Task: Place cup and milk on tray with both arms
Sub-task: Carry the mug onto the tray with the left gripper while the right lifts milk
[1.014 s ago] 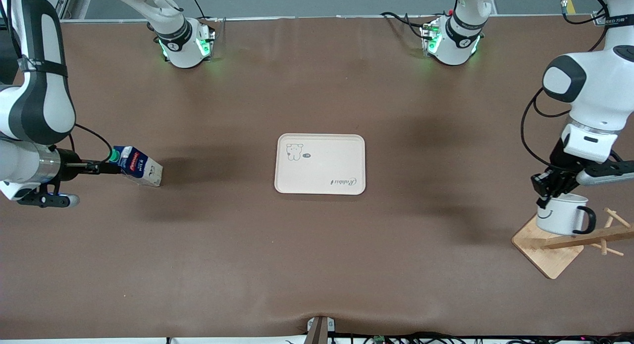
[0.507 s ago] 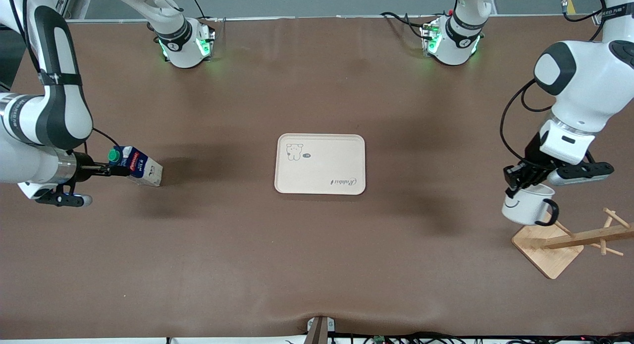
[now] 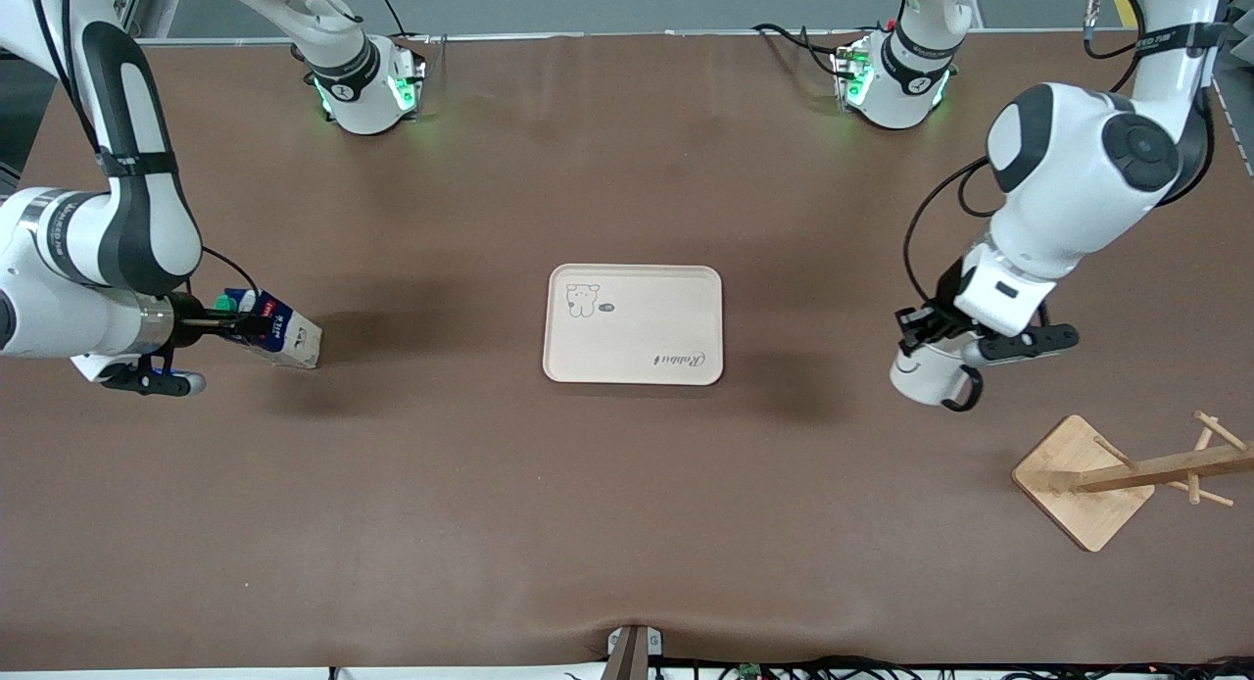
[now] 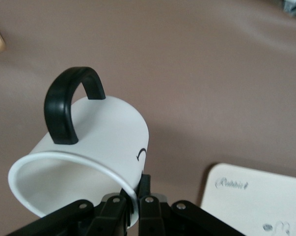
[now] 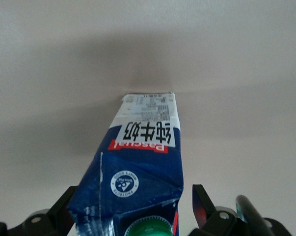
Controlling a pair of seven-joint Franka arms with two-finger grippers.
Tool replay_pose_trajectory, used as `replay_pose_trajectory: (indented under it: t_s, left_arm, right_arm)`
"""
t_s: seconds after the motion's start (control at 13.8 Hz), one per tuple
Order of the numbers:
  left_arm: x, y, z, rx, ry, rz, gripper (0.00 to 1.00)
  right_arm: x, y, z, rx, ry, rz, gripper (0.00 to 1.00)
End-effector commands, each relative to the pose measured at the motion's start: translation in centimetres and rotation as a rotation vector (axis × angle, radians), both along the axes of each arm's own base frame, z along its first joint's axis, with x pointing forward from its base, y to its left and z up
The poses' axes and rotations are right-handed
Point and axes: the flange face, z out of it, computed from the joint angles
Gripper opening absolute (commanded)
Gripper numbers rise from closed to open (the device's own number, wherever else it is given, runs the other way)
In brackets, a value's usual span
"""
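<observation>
Brown matting covers the table (image 3: 627, 523), on which the small dark blue gable-top milk carton (image 3: 277, 333) stands toward the right arm's end, well apart from the flat cream rectangular tray (image 3: 633, 323) at the centre. The carton appears tilted in the front view, its green round cap (image 3: 228, 305) and gable turned toward the right gripper (image 3: 227, 324) and its whitish base toward the tray. In the right wrist view the carton (image 5: 140, 173) shows a red band reading "Pascual", black characters on a white patch, a round white seal and fine print on the pale lower part. The right gripper's black fingers (image 5: 201, 201) stand on either side of the gable with a gap on at least one side, so the jaws are parted around the carton. The left gripper (image 3: 929, 327) hangs over bare matting between the tray and the square wooden rack base (image 3: 1081, 480), clamped on the rim of the small white mug (image 3: 926, 378). The mug's black loop handle (image 3: 961, 398) points toward the wooden rack, and part of the smiley face is visible on its side. In the left wrist view the mug (image 4: 87, 153) is tipped, mouth toward the wrist camera, with the script "Rabbit" legible on the tray (image 4: 255, 199).
</observation>
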Motion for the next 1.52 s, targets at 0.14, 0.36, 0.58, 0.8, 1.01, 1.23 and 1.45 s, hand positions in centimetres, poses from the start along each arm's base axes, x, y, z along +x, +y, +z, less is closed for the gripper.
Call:
replay_pose_trajectory:
  t_s: [0.14, 0.36, 0.58, 0.8, 1.01, 1.23, 1.45]
  left_arm:
    - [0.0, -9.7, -2.0, -0.038, 0.184, 0.053, 0.00]
    - [-1.6, -13.8, -4.2, -0.030, 0.232, 0.036, 0.00]
    - [-3.8, -18.3, -7.2, -0.011, 0.309, 0.071, 0.00]
    - [-5.2, -22.2, -10.0, -0.002, 0.368, 0.094, 0.00]
    - [-6.9, -26.4, -11.6, 0.010, 0.408, 0.137, 0.00]
    - [-7.3, -28.0, -13.9, 0.013, 0.442, 0.125, 0.00]
    - [-7.8, -28.3, -17.4, 0.036, 0.495, 0.140, 0.00]
  right_arm:
    - [-1.0, 0.1, 0.9, 0.000, -0.009, -0.023, 0.30]
    - [-0.2, 0.0, 2.0, -0.004, -0.027, -0.033, 0.18]
    - [1.4, -0.5, 4.8, -0.006, -0.055, -0.029, 0.18]
    - [2.7, -0.6, 7.0, -0.012, -0.102, -0.024, 0.21]
    - [3.6, -0.3, 8.5, -0.015, -0.135, -0.023, 0.22]
    - [5.0, 0.2, 11.4, -0.016, -0.198, -0.016, 0.22]
    - [6.3, 1.5, 14.6, -0.015, -0.269, 0.005, 0.21]
